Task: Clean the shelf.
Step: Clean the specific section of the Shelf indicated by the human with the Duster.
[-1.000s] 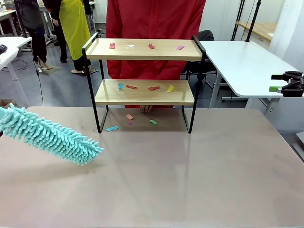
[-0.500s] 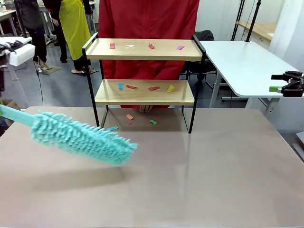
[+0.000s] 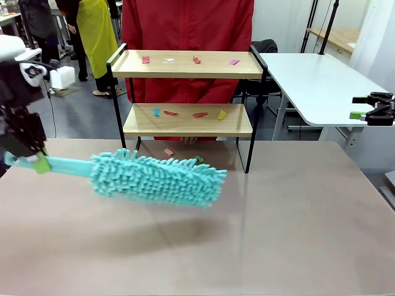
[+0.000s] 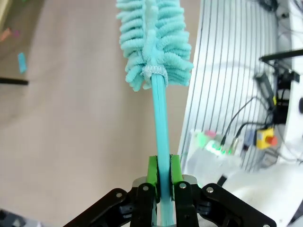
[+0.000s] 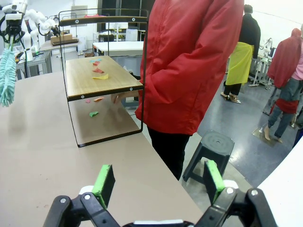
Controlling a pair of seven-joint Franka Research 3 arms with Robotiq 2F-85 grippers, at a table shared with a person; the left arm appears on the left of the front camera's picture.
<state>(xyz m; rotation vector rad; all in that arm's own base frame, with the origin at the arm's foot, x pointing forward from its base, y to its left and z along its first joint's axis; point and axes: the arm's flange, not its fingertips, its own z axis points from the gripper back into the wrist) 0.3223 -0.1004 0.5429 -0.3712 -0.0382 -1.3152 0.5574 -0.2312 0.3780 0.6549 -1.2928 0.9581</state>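
The shelf (image 3: 185, 64) stands at the table's far middle, with small coloured paper scraps (image 3: 196, 60) on its top board and more scraps (image 3: 199, 115) on its lower board. My left gripper (image 3: 36, 161) is shut on the teal handle of a fluffy teal duster (image 3: 157, 179). The duster's head hovers low over the table just in front of the shelf. In the left wrist view the green pads (image 4: 151, 172) clamp the duster handle (image 4: 161, 123). My right gripper (image 3: 361, 108) hangs open and empty at the far right. Its wrist view shows the shelf (image 5: 99, 78) from the side.
A person in a red coat (image 3: 185, 24) stands close behind the shelf. A few scraps (image 3: 168, 152) lie on the table (image 3: 296, 222) under it. A second white table (image 3: 315, 80) stands at the back right. Other people stand at the back left.
The duster has swung right across the table, from the left edge to in front of the shelf. My left arm has come into view. The right gripper has not moved.
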